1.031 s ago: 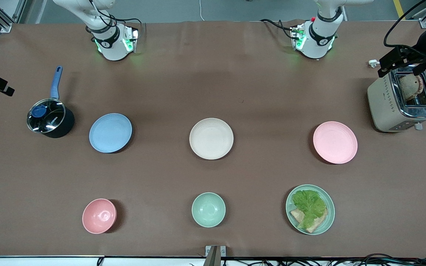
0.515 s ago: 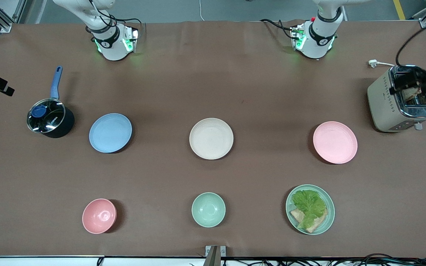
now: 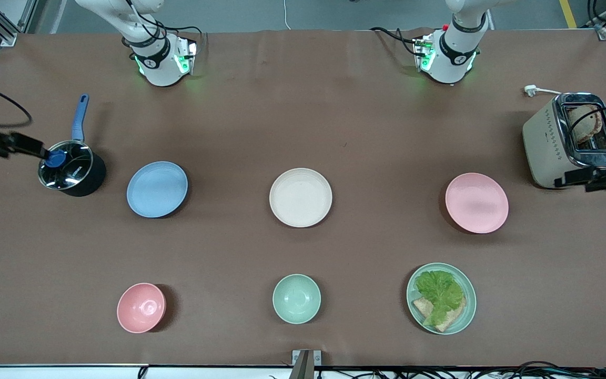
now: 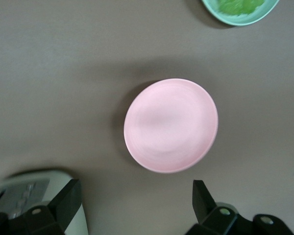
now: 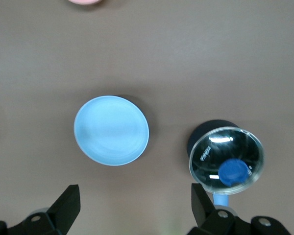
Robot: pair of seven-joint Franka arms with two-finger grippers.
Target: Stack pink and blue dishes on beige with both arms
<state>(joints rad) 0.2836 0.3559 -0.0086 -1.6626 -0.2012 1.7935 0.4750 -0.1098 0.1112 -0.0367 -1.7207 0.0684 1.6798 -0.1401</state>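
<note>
While both arms hang high over the ends of the table, three plates sit in a row: the blue plate (image 3: 157,189) toward the right arm's end, the beige plate (image 3: 301,197) in the middle, the pink plate (image 3: 476,202) toward the left arm's end, all well apart and nothing stacked yet. At the front view's edge, the left gripper (image 3: 576,179) hovers just by the toaster (image 3: 571,139), short of the pink plate. Its wrist camera tells more: fingers (image 4: 68,200) spread wide, the pink plate (image 4: 171,125) lying between and ahead of them, a corner of the toaster (image 4: 19,188) tucked beside one finger.

Over at the other end, the right gripper (image 3: 29,146) hangs above the lidded saucepan (image 3: 71,168), not over the blue plate. Its wrist view shows open fingers (image 5: 68,203) too, with the blue plate (image 5: 111,130) and the saucepan's glass lid (image 5: 226,160) side by side below.
</note>
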